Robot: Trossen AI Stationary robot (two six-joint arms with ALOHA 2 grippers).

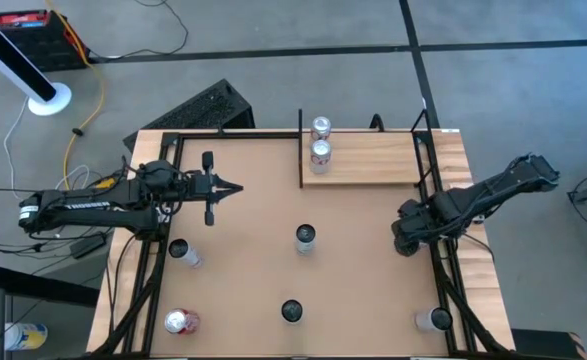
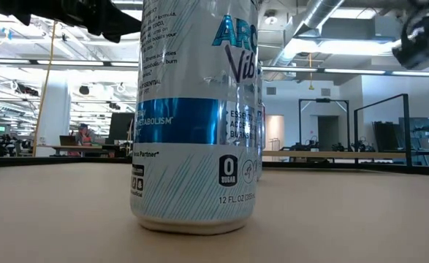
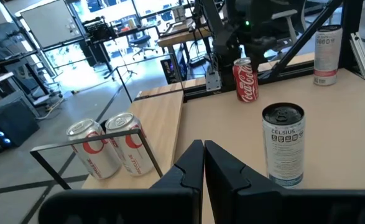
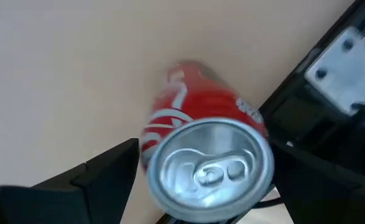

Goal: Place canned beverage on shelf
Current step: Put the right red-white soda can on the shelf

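Right gripper hovering over red can at table's right edge, fingers spread apart either side, not clamped. Left gripper idling closed, facing shelf.

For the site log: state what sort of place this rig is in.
Probably an open-plan lab or workshop: exposed ceiling ducts, rows of desks with a seated person, office chairs, and a bare concrete floor crossed by cables.
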